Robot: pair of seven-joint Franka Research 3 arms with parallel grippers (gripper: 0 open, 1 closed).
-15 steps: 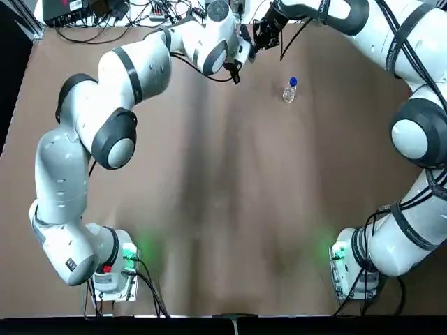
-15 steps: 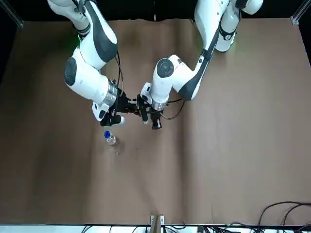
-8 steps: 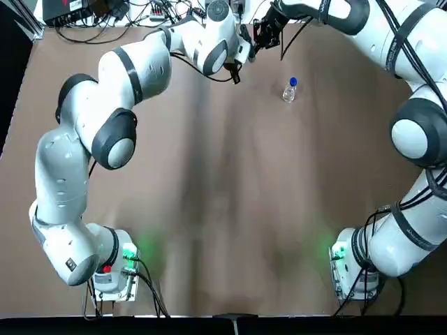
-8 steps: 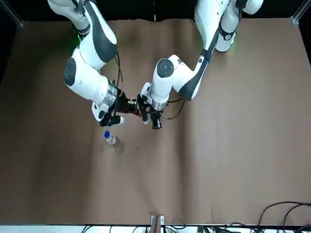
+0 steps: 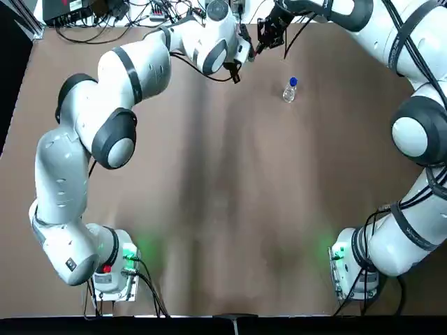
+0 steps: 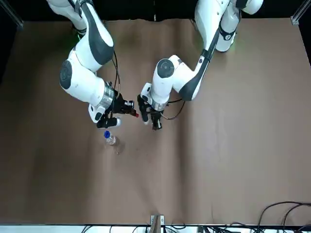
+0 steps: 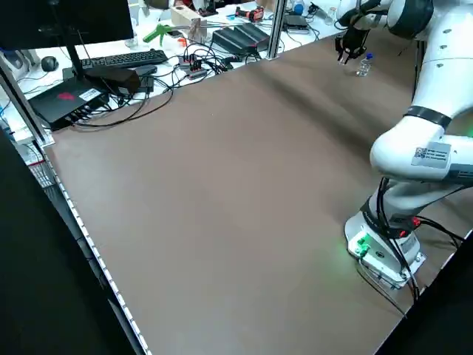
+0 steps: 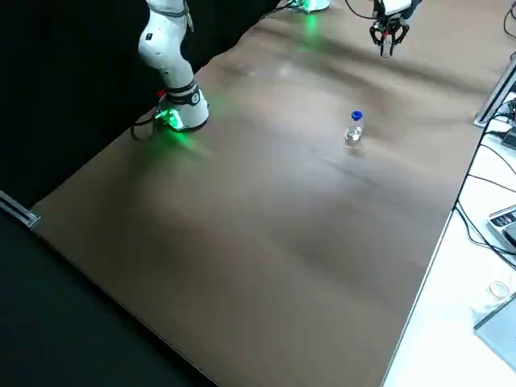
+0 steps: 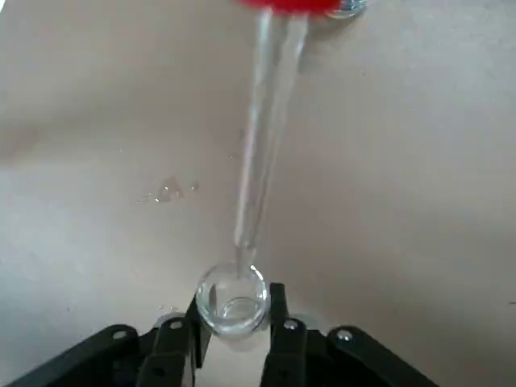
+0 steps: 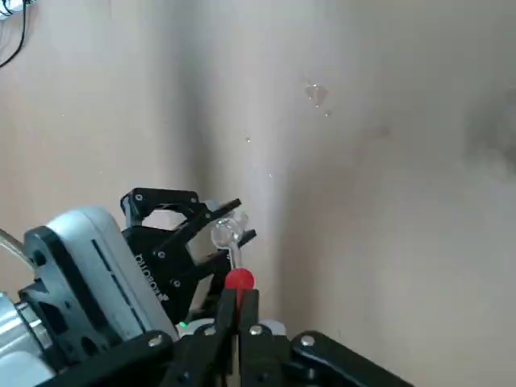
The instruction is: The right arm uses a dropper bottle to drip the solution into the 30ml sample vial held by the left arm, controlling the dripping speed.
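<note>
At the vial's mouth: dripping over, dropper drawing back.
Our left jaws (image 9: 236, 313), at the surface's far middle, are closed on the vial (image 9: 234, 292); our right jaws (image 10: 239, 295), just beside them, grip the dropper (image 10: 239, 279) by its red bulb. Its glass tip meets the vial's rim in both wrist views; whether it is inside or just above, we cannot tell. We judge that dripping is over and the dropper is being drawn back: next, we should hold the vial steady and move the dropper farther away. The vial seems to hold a little clear liquid. Farther out, the blue-collared bottle (image 8: 353, 134) stands upright on the surface (image 8: 242, 242), its fill uncertain; small droplets (image 9: 169, 191) lie there too.
</note>
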